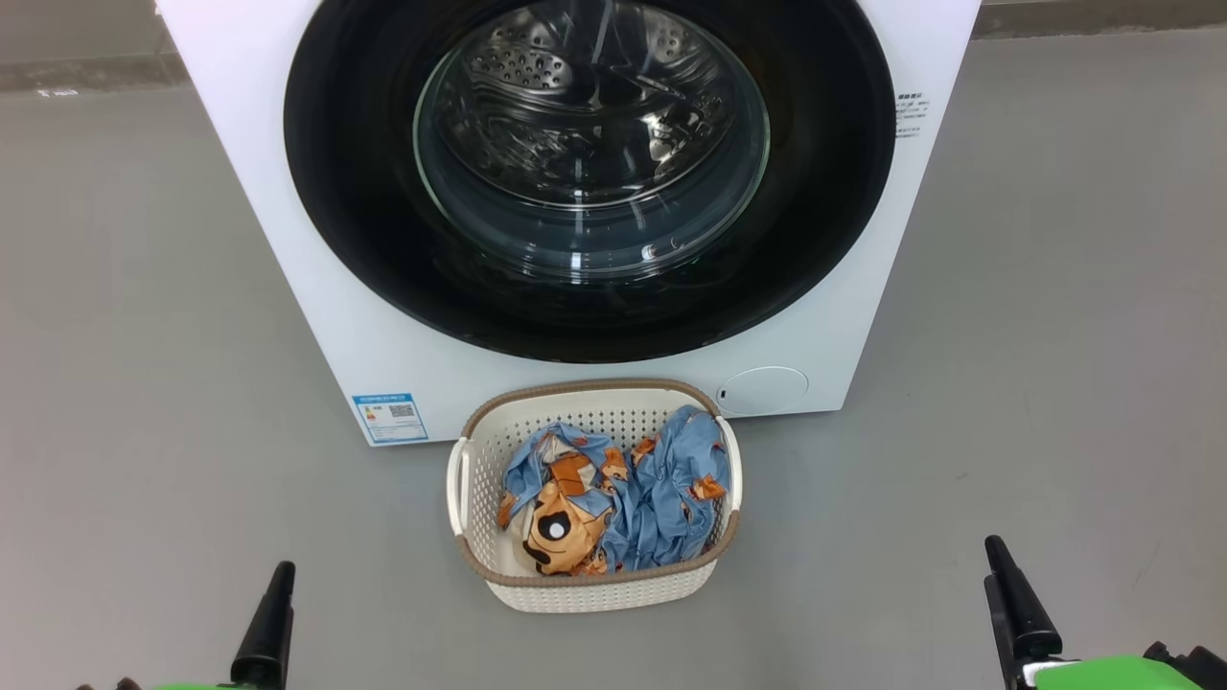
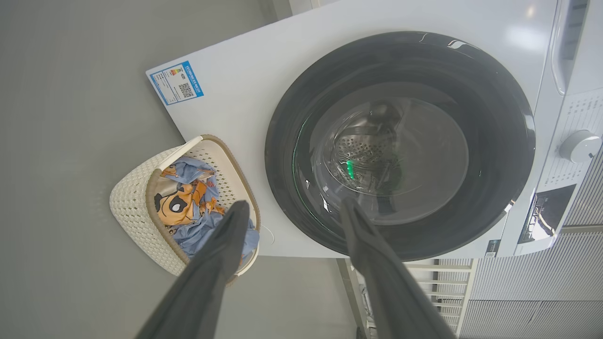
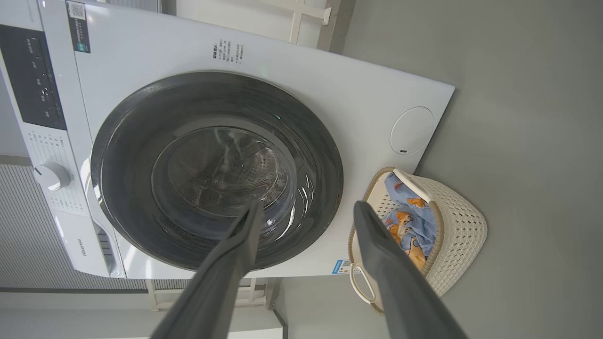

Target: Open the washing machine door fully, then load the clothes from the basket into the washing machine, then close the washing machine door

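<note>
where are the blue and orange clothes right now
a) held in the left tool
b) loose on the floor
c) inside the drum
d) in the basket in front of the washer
d: the clothes lie bunched inside the basket, which stands on the floor before the washing machine, whose door is shut.

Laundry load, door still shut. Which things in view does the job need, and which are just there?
Job:
washer
door, shut
basket
clothes, in the basket
left gripper, open
right gripper, open

Just there:
blue label
round flap
knob
floor
</note>
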